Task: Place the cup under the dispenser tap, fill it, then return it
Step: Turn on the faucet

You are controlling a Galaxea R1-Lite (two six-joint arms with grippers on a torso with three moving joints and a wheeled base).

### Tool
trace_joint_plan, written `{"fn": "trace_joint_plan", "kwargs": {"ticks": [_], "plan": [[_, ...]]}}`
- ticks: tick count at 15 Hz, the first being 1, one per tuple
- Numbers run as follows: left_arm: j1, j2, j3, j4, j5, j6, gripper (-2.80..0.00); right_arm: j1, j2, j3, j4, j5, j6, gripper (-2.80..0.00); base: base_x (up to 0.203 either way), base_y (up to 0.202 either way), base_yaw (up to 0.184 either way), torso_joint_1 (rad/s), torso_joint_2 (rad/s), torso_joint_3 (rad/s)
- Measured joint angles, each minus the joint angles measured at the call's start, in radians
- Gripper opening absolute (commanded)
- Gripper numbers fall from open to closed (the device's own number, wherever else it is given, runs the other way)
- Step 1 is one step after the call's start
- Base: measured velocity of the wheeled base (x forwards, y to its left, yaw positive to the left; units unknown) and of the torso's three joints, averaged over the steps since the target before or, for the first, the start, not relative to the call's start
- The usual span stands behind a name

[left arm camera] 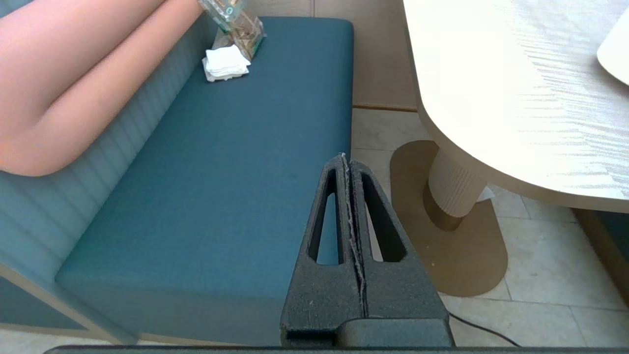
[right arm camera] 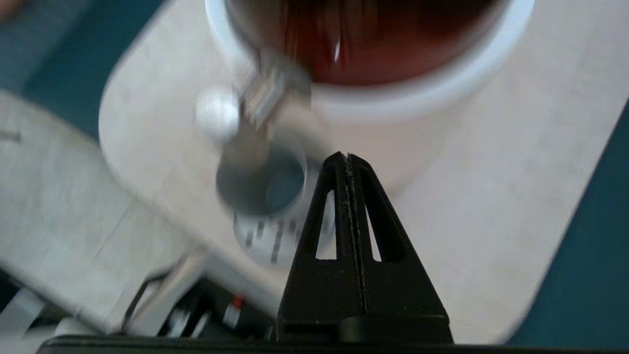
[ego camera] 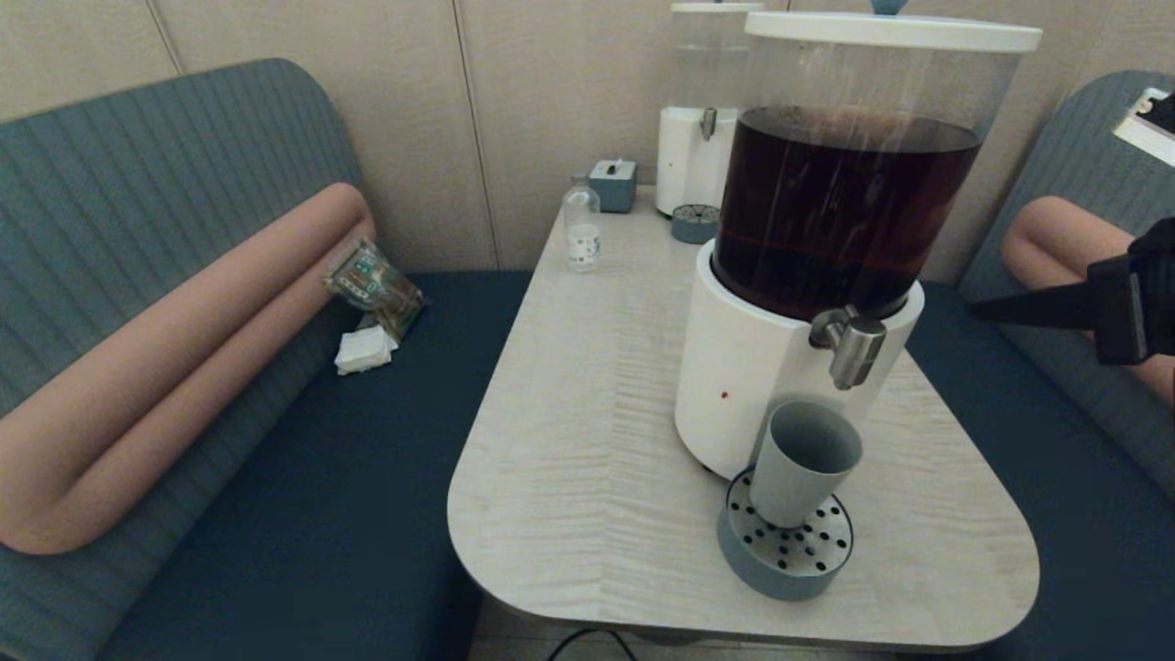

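The grey-blue cup (ego camera: 803,464) stands upright on the round perforated drip tray (ego camera: 788,551), right below the brushed-steel dispenser tap (ego camera: 854,344) of the big white-based dispenser (ego camera: 744,386) of dark brown liquid. The cup looks empty. My right gripper (ego camera: 978,310) is shut on nothing, in the air to the right of the tap, at about its height and apart from it. In the right wrist view, the right gripper (right arm camera: 347,156) is above the table with the cup (right arm camera: 268,189) and tap (right arm camera: 245,113) off to one side. My left gripper (left arm camera: 345,158) is shut and empty, parked over the bench seat beside the table.
A second dispenser with a clear tank (ego camera: 702,138) and its small drip tray (ego camera: 695,223) stand at the table's back. A small bottle (ego camera: 582,228) and a grey box (ego camera: 613,184) are near them. A snack packet (ego camera: 374,285) and napkins (ego camera: 365,349) lie on the left bench.
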Motion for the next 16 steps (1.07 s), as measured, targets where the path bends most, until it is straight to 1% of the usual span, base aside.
{"fn": "trace_joint_plan", "kwargs": {"ticks": [1,3,5,8,11,16], "plan": [[0.000,0.000,0.000,0.000,-0.001,0.000,-2.80,0.001,0.009,0.006,-0.041,0.003,0.004,-2.80,0.000,0.000,0.000,0.000,0.00,0.000],[0.000,0.000,0.000,0.000,-0.001,0.000,-2.80,0.022,0.030,0.003,-0.055,0.002,0.015,-2.80,0.000,0.000,0.000,0.000,0.00,0.000],[0.000,0.000,0.000,0.000,-0.001,0.000,-2.80,0.048,0.049,-0.018,-0.061,0.001,0.063,-2.80,0.000,0.000,0.000,0.000,0.00,0.000],[0.000,0.000,0.000,0.000,-0.001,0.000,-2.80,0.062,0.072,-0.025,-0.068,0.003,0.069,-2.80,0.000,0.000,0.000,0.000,0.00,0.000],[0.000,0.000,0.000,0.000,0.000,0.000,-2.80,0.066,0.094,-0.017,-0.108,0.001,0.070,-2.80,0.000,0.000,0.000,0.000,0.00,0.000],[0.000,0.000,0.000,0.000,0.000,0.000,-2.80,0.119,0.127,-0.012,-0.147,0.001,0.076,-2.80,0.000,0.000,0.000,0.000,0.00,0.000]]}}
